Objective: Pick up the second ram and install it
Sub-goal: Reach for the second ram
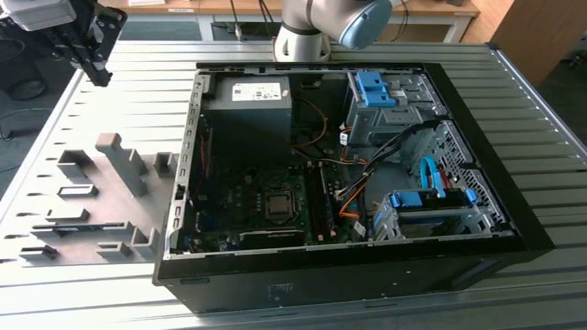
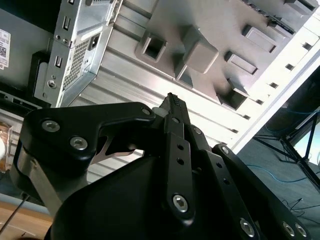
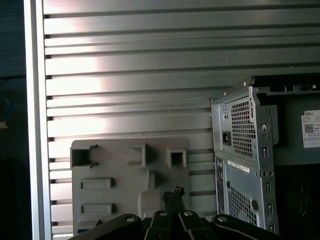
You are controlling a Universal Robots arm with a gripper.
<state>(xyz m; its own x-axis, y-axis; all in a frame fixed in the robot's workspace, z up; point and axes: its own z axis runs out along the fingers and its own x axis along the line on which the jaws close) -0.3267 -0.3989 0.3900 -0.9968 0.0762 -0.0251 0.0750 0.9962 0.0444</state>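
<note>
My one gripper (image 1: 99, 77) hangs squeezed shut on nothing. One thin dark stick, the second ram (image 1: 71, 226), stands on edge on the one grey plate (image 1: 103, 206), beside the one open computer (image 1: 348, 268). The stick is hard to make out.

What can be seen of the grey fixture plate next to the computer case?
The fixture plate is a flat, matte grey slab, plastic by its look, with raised blocks, upright posts and rectangular pockets. It lies flat on the slatted metal table, at the exterior view's left of the open computer case, close beside its wall. A thin dark strip sits in a slot near one end; what it is cannot be told. The gripper hangs clear of it.
</note>
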